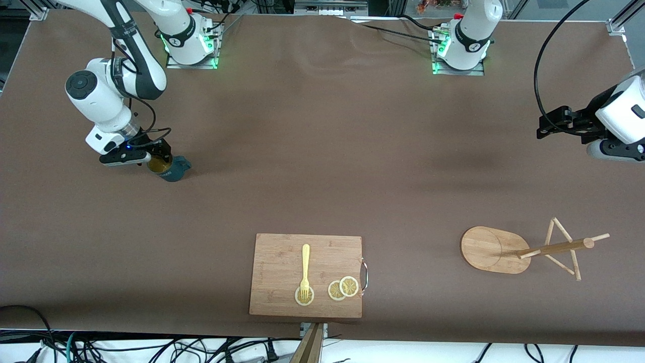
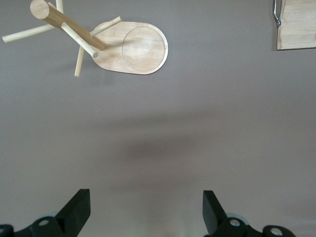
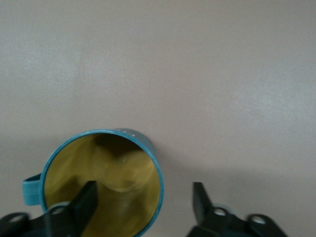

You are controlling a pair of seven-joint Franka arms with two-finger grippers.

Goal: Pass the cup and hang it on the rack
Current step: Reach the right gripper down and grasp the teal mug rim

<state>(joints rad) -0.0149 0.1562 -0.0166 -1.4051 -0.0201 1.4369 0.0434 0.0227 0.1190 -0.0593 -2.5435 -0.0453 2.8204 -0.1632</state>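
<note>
A: What lay nearest the front camera?

B: A rectangular bamboo cutting board [image 1: 306, 275] with a metal handle on one short edge. On it were a pale yellow plastic fork [image 1: 305, 271], its tines resting on one lemon slice [image 1: 304, 296], and two more overlapping lemon slices [image 1: 343, 288] beside that.

A: And the rack?

B: The light wooden mug tree [image 1: 524, 249] with its flat oval base stood on the brown table [image 1: 322, 166] toward the left arm's end, slightly farther from the camera than the board, its central pole upright with thin angled pegs. In the left wrist view the same rack [image 2: 98, 42] showed with bare pegs, and a corner of the board [image 2: 297, 24] appeared at the edge.

A: Where was the cup?

B: The small dark teal ribbed mug [image 1: 171, 168] with a yellowish inside stood upright on the table toward the right arm's end, farther from the camera than the board and well apart from the rack.

A: Was it gripped?

B: No. The right gripper [image 1: 153, 160] was low at the cup with its fingers spread. In the right wrist view [image 3: 144, 202] one finger sat inside the rim of the cup [image 3: 106, 177] and the other outside the wall, a gap showing between the outer finger and the cup.

A: The left arm?

B: It waited. The left gripper [image 1: 546, 125] hung over bare table at its own end, fingers wide apart and holding nothing, as its wrist view [image 2: 146, 212] showed
</note>
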